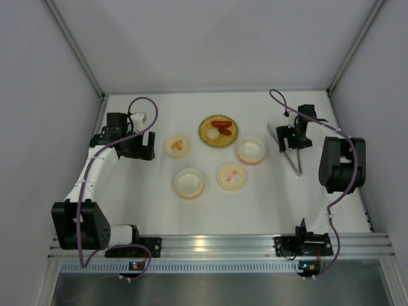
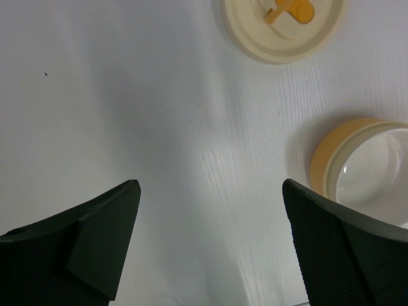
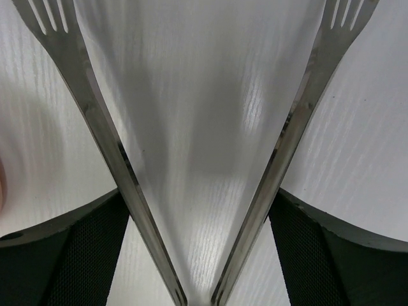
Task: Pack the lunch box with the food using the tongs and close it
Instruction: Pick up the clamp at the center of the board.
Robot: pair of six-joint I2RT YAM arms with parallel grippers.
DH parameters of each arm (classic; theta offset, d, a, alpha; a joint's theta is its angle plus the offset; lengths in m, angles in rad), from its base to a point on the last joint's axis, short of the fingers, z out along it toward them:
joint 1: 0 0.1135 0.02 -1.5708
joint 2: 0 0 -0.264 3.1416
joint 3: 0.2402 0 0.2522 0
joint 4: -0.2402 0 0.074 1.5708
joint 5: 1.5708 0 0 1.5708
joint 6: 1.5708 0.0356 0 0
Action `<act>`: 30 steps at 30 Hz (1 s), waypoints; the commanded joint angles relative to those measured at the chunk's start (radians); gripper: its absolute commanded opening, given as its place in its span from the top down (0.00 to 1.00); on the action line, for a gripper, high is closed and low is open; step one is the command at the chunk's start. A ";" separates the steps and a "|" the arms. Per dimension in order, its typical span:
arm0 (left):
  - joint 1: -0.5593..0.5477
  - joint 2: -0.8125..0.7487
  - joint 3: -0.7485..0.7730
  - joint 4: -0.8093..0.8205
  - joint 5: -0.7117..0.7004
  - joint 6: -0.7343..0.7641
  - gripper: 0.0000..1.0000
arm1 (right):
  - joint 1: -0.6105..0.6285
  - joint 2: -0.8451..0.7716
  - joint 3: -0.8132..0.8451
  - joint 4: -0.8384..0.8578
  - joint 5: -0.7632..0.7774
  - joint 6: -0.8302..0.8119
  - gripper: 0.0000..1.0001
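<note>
The silver tongs (image 1: 294,160) are at the far right of the table, hinge end towards the arms. My right gripper (image 1: 292,141) is over their middle. In the right wrist view the tongs (image 3: 102,127) spread in a wide V, and my right gripper (image 3: 201,194) presses on the outside of both arms. The food, red sausage pieces (image 1: 222,123) and a white ball (image 1: 212,133), lies on a woven plate (image 1: 203,124). My left gripper (image 1: 144,152) hangs open at the left over bare table, seen wide apart in the left wrist view (image 2: 210,185).
Two round lunch box bowls stand mid-table, a pink one (image 1: 250,151) and an orange one (image 1: 189,183) (image 2: 370,169). Two cream lids lie beside them, one with an orange mark (image 1: 177,146) (image 2: 280,29) and one with a pink mark (image 1: 231,176). Walls enclose three sides.
</note>
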 commanded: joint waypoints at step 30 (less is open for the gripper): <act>0.000 0.005 0.037 0.019 0.030 -0.011 0.02 | -0.019 -0.182 0.096 -0.159 -0.106 -0.032 0.38</act>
